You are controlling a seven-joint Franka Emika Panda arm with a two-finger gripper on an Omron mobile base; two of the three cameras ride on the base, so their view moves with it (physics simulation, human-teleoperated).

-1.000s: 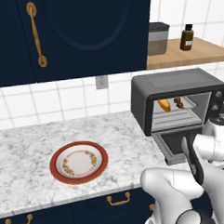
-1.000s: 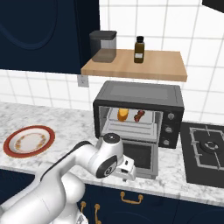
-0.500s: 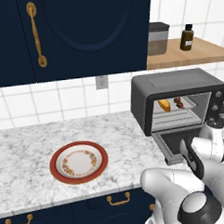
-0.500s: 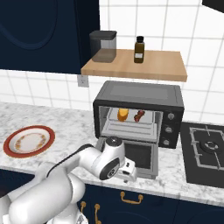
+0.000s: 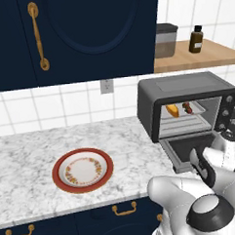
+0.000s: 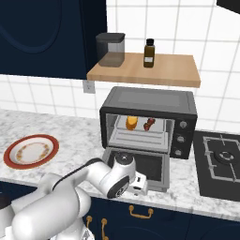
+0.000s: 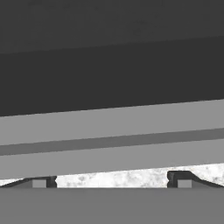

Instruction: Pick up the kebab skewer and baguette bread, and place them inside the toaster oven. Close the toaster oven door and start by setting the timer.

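In the left base view, a white-and-grey speckled marble counter (image 5: 38, 157) ran across the middle of the frame under dark navy wall cabinets with brass handles (image 5: 76, 36), white wall tiles between them. A round red-rimmed plate with an orange floral ring (image 5: 82, 169) sat at lower centre left. At centre right stood the large dark grey boxy toaster oven (image 5: 187, 103), its glass-windowed door (image 5: 189, 149) dropped open toward the lower right. On the inner rack lay the short golden-orange baguette bread (image 5: 173, 110), and just to its right the small kebab skewer with dark red chunks (image 5: 188, 107). A wooden shelf (image 5: 204, 56) at upper right carried a dark lidded canister (image 5: 165, 40) and a brown bottle (image 5: 196, 39).

In the right base view, the oven filled the centre, a black stove top (image 6: 220, 161) at right. The bread's long axis ran roughly front to back; the skewer slanted from lower left to upper right. The gripper (image 6: 139, 183) hung low at the door's front edge, well below and in front of both foods.

In the hand view, the two dark fingertips (image 7: 179, 179) stood wide apart at the bottom corners, nothing between them. A sliver of marble showed just above them, and grey bands, probably the door's edge and bar handle, crossed the frame above that.
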